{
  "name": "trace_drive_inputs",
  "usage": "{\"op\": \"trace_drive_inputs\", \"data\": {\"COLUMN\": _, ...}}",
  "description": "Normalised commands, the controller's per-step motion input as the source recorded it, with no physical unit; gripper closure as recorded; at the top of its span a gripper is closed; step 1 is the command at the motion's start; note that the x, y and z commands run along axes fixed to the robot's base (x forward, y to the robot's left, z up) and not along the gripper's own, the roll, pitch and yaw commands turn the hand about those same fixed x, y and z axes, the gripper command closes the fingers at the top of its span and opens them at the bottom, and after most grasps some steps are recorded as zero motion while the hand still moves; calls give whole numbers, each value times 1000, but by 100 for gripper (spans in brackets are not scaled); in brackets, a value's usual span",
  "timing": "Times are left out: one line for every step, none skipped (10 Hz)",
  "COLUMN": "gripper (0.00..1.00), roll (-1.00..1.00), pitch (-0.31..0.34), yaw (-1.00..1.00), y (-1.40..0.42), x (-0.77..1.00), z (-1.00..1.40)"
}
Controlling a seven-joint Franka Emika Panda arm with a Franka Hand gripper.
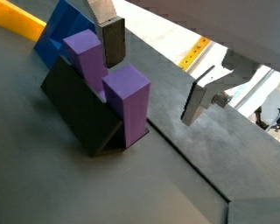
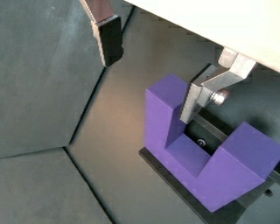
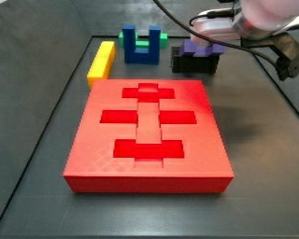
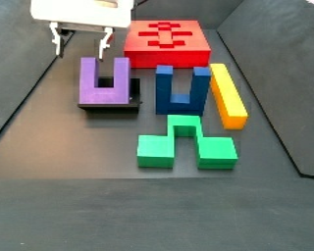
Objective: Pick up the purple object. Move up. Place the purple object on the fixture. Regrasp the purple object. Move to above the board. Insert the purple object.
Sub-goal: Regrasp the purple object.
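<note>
On the small dark grey-black fixture (image 1: 78, 114) in a wrist view sits the small purple U-shaped block (image 1: 113, 86), prongs up, the gripper (image 1: 154, 66) spread wide with one silver finger (image 1: 205, 92) clear beside it. In the other wrist view the gripper (image 2: 160, 66) holds nothing; the purple block (image 2: 195, 144) stands free. In a side view the fixture (image 3: 192, 63) is beyond the big flat red board (image 3: 149, 135). In the other side view the gripper (image 4: 78, 41) hovers above the purple block (image 4: 105, 83), beside a dark blue U-shaped block (image 4: 183, 90).
</note>
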Motion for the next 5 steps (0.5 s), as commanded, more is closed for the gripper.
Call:
{"op": "trace_drive_inputs", "data": {"gripper": 0, "roll": 354, "pitch": 54, "yaw": 40, "y": 0, "x": 14, "z": -320}}
{"op": "trace_drive_inputs", "data": {"gripper": 0, "roll": 274, "pitch": 54, "yaw": 37, "y": 0, "x": 9, "z": -251}}
{"op": "trace_drive_inputs", "data": {"gripper": 0, "roll": 186, "pitch": 57, "yaw": 31, "y": 14, "x": 3, "z": -229}}
{"op": "trace_drive_inputs", "data": {"gripper": 0, "roll": 194, "pitch": 54, "yaw": 31, "y": 37, "x": 3, "z": -229}}
{"op": "trace_drive_inputs", "data": {"gripper": 0, "roll": 206, "pitch": 26, "yaw": 43, "y": 126, "x": 0, "z": -343}}
